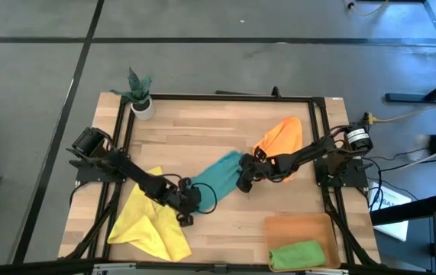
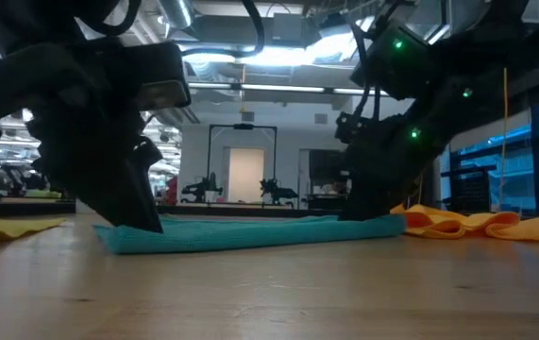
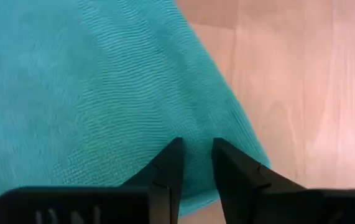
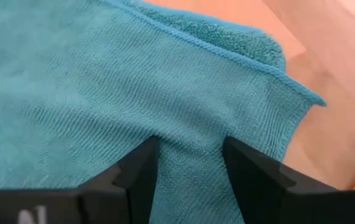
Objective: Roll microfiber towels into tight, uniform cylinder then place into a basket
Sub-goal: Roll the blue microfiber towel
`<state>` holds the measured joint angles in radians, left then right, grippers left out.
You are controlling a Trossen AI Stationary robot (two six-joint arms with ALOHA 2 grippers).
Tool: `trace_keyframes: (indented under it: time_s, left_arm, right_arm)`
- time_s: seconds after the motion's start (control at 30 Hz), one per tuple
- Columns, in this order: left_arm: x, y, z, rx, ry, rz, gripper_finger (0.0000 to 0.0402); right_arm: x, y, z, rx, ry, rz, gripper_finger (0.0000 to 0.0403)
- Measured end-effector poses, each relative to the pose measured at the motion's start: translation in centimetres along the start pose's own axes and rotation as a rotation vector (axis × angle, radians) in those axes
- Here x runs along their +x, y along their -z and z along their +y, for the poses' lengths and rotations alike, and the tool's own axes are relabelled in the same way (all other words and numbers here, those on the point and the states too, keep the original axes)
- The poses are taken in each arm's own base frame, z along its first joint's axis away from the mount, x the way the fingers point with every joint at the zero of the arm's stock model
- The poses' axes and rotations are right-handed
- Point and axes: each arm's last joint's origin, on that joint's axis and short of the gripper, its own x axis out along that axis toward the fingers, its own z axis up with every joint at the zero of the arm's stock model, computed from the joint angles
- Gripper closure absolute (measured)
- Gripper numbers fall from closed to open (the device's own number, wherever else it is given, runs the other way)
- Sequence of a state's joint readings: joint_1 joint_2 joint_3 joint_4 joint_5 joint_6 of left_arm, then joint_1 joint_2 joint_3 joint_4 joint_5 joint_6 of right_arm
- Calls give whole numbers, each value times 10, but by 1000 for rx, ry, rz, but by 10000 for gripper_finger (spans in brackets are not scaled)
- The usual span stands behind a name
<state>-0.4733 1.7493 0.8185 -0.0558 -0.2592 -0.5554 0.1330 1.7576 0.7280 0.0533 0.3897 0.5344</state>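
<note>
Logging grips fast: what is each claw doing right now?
Left claw: open, fingertips pressed on the teal towel.
Right claw: open, pressed on the same towel.

Teal towel (image 1: pixel 219 173), yellow towel (image 1: pixel 150 225), orange towel (image 1: pixel 281 136) — green towel (image 1: pixel 297 254) in the orange-brown basket (image 1: pixel 294 226).

I am working in what looks like a robotics lab inside a big open hall. The wooden table (image 1: pixel 225 214) stands in a black metal frame (image 1: pixel 225 97) on a grey floor (image 1: pixel 202 61) marked with dark lines. Cables (image 1: pixel 408 114) lie beside it. Across the table I see ceiling lights (image 2: pixel 278 57), exposed ducts, and other black frame rigs (image 2: pixel 243 161) further back.
</note>
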Motion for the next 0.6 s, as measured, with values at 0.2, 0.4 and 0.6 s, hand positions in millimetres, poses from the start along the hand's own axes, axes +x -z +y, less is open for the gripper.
trace_keyframes:
  time_s: [0.2, 0.4, 0.6]
  left_arm:
    - [-11, -5, -4, 105, -64, -60, 324]
    - [-32, -17, -3, 145, -122, -118, 324]
    - [-37, -9, 6, 112, -231, -54, 324]
  right_arm:
    - [-3, -13, 6, -58, -15, -36, 217]
    - [-18, -35, 38, -118, -157, -96, 217]
    - [-27, -31, 57, -174, -362, -27, 217]
